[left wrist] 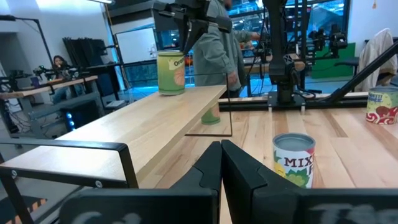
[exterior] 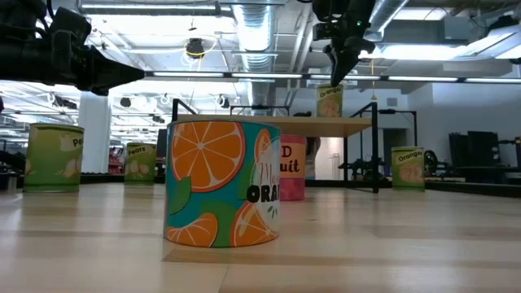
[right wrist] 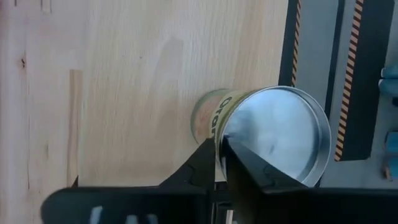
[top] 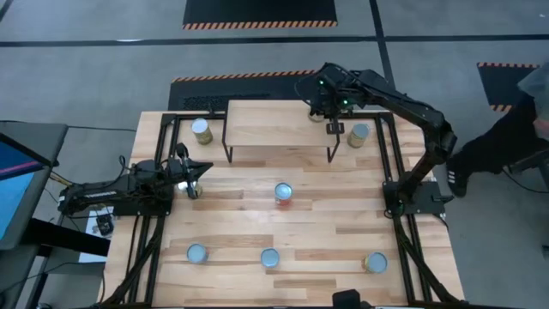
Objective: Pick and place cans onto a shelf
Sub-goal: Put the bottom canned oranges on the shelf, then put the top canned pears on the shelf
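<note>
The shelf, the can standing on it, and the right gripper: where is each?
shelf (top: 274,129): high view, bare wood top.
can on the shelf (exterior: 329,101): low view, label side.
right gripper (exterior: 340,75): low view, fingertips above that can.

The high view looks straight down, taking in the whole table (top: 257,232) and both arms. The low view sits at tabletop level, very close to an orange-printed can (exterior: 221,183), facing across to the shelf (exterior: 277,125). The left wrist view looks level along the shelf (left wrist: 124,134). The right wrist view looks straight down, close onto the shelf can (right wrist: 273,134); that can appears in all four.
</note>
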Tool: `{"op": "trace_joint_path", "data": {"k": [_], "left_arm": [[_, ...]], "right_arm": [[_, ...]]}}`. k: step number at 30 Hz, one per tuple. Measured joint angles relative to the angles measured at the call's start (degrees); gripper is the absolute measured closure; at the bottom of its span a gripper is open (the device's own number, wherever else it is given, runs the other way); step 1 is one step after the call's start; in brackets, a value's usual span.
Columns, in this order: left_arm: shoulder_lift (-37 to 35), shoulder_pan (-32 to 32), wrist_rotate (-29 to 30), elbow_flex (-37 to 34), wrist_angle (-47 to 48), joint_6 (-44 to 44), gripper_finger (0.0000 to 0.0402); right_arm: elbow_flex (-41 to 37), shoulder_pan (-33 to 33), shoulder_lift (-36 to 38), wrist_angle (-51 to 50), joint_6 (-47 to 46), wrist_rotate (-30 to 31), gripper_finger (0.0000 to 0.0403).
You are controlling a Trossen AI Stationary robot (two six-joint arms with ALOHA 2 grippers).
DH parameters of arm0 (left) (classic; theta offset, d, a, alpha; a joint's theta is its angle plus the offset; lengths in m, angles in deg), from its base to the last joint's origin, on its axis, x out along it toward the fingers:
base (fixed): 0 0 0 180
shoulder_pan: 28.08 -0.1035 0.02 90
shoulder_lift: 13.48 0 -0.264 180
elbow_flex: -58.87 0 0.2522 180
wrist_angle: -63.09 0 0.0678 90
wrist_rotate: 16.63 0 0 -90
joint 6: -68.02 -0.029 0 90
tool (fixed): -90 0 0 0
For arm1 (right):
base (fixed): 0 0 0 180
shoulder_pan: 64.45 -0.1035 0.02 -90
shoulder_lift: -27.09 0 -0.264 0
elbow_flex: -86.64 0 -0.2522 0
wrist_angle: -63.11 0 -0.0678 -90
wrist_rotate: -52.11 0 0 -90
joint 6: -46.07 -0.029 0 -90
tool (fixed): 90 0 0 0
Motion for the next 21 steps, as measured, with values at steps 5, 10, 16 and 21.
{"op": "trace_joint_path", "data": {"k": [5, 10, 16, 21], "left_arm": [[0.0, 0.0, 0.0, 0.0, 0.0, 0.0, 0.0401], [0.0, 0.0, 0.0, 0.0, 0.0, 0.0, 0.0401], [0.0, 0.0, 0.0, 0.0, 0.0, 0.0, 0.0401], [0.0, 0.0, 0.0, 0.0, 0.0, 0.0, 0.0401]], "right_arm": [[0.0, 0.0, 0.0, 1.1, 0.0, 0.5, 0.0325], [0.0, -0.1, 0.0, 3.1, 0.5, 3.9, 0.0325], [2.5, -2.6, 0.1, 3.4, 1.9, 5.8, 0.0327], [7.0, -6.6, 0.3, 0.2, -2.0, 7.5, 0.0345]]}}
